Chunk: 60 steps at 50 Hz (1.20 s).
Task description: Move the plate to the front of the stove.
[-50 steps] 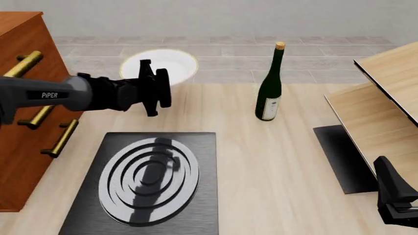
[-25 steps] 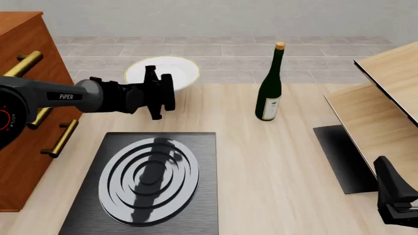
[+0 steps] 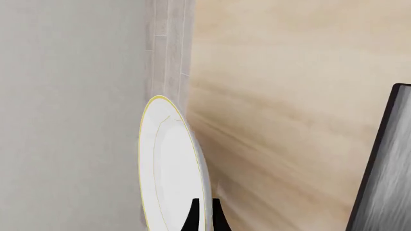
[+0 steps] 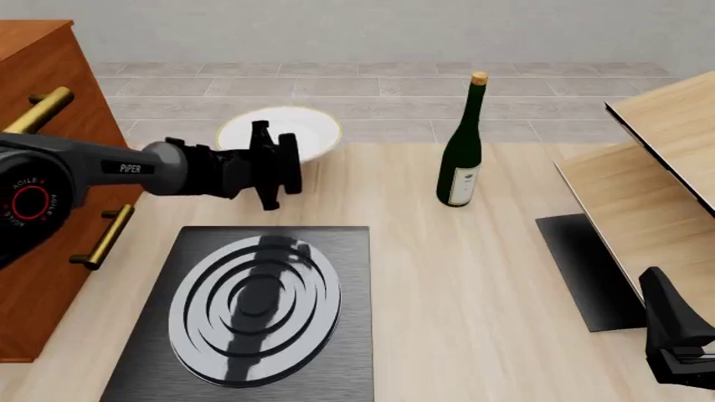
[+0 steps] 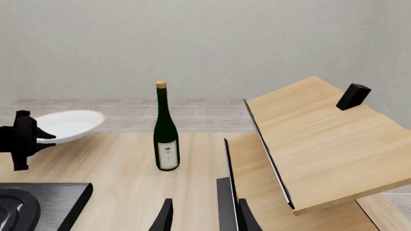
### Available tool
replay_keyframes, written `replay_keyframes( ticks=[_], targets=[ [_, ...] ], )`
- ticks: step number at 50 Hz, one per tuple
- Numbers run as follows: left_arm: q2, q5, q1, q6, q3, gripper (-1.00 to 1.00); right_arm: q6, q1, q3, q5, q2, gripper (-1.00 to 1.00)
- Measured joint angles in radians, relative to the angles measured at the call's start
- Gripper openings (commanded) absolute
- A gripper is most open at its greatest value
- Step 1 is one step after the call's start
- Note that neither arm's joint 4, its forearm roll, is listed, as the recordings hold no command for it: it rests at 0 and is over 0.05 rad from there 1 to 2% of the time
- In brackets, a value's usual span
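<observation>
- Desk (image 4: 491, 285): pale wood surface carrying the objects.
- Stove (image 4: 251, 314): flat black slab at near left; its ring pattern runs long axis near-to-far.
- Plate (image 4: 293, 131): held above the desk beyond the stove, tilted, its face turned up and toward the camera; lower and nearer than a second ago.
- Left gripper (image 4: 268, 164): clamped on the plate's near rim.
- Right gripper (image 5: 202, 219): at near right, fingers parted, holding nothing.

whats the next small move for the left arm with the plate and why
Probably lower it: the left gripper holds the plate by its rim, lifted and tilted above the table just beyond the stove, which looks like the target spot, clear of the bottle.
</observation>
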Motion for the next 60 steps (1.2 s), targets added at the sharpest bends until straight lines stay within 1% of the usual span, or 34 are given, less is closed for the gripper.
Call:
replay_keyframes(
  ticks=[60],
  targets=[
    [0.116, -0.008, -0.013, -0.038, -0.064, -1.00, 0.000, 0.000, 0.000, 0.000, 0.000, 1.00]
  ],
)
